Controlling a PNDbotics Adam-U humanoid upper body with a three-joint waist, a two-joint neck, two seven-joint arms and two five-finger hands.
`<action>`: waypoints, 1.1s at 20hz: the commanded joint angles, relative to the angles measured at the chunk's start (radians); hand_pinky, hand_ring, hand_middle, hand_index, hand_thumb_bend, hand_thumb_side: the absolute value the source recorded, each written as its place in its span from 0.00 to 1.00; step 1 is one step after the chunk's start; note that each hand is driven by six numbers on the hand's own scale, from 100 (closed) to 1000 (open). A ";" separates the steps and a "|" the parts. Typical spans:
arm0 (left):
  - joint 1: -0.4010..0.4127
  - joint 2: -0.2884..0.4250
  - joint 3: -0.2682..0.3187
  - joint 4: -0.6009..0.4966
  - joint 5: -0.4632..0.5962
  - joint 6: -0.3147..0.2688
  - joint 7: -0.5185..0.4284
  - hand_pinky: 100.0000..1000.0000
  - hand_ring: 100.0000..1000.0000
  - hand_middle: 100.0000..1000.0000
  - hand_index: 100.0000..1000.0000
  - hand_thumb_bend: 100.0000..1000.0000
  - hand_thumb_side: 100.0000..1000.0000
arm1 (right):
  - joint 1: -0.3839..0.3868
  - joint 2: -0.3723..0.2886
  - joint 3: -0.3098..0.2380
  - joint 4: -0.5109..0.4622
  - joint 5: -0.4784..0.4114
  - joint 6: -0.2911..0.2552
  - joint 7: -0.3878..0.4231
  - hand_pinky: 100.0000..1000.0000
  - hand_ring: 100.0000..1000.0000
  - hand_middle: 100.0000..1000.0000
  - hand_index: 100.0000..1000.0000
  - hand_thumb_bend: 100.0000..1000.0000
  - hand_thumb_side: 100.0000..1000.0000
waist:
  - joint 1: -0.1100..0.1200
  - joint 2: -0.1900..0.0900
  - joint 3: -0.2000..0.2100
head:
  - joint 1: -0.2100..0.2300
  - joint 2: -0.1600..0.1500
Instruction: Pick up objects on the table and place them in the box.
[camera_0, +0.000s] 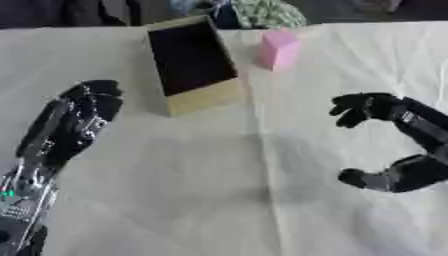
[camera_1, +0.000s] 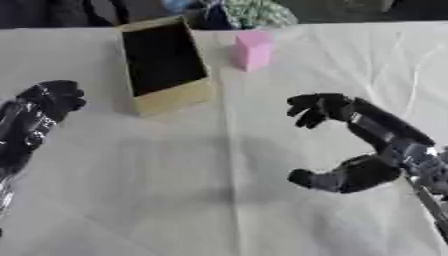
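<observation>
- The left hand (camera_0: 86, 107) comes in from the lower left edge and lies over the white cloth of the table (camera_0: 175, 200), its forearm running up and to the right. Its fingers are bunched and curled at the tip, and nothing shows inside them; it holds no object. It sits to the left of the box, apart from it.
- The box (camera_0: 206, 97) stands on the far middle of the table, a tan, open-topped oblong with a dark inside. It is turned a little askew, its long side running away from the robot. Nothing can be made out within its dark interior.
- The pink block (camera_0: 278, 48) stands upright on the cloth just to the right of the box's far end, near it but not touching. It is outside the box and no hand touches it.
- The right hand (camera_1: 350, 145) enters from the right edge and is held over the cloth on the right half of the table, nearer the robot than the pink block and well apart from it. Its fingers (camera_1: 311, 110) reach out at the top and its thumb (camera_1: 315, 179) at the bottom, spread wide with a broad gap between them facing left. Only bare cloth shows in that gap, so the hand is open and empty.
- Along the far edge, behind the table, lies a heap of patterned green and white stuff (camera_0: 262, 12) beside dark shapes.
</observation>
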 joint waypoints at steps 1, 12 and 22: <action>-0.007 0.009 0.002 -0.024 0.003 -0.002 -0.005 0.79 0.69 0.64 0.77 0.53 0.63 | -0.017 -0.046 -0.011 -0.030 0.002 -0.003 -0.003 0.68 0.70 0.75 0.92 0.50 0.29 | -0.002 -0.022 0.002 | 0.003 -0.005; -0.003 0.014 -0.002 -0.023 0.001 -0.002 -0.014 0.79 0.69 0.65 0.77 0.53 0.64 | -0.042 -0.191 -0.029 -0.077 -0.013 -0.017 -0.005 0.70 0.72 0.76 0.92 0.49 0.30 | -0.014 -0.027 0.016 | -0.002 0.001; -0.018 0.022 -0.022 -0.030 0.006 -0.007 -0.040 0.79 0.69 0.65 0.77 0.53 0.64 | -0.079 -0.394 -0.075 -0.107 -0.061 -0.053 -0.013 0.72 0.74 0.78 0.92 0.49 0.30 | -0.036 -0.023 0.064 | -0.029 0.000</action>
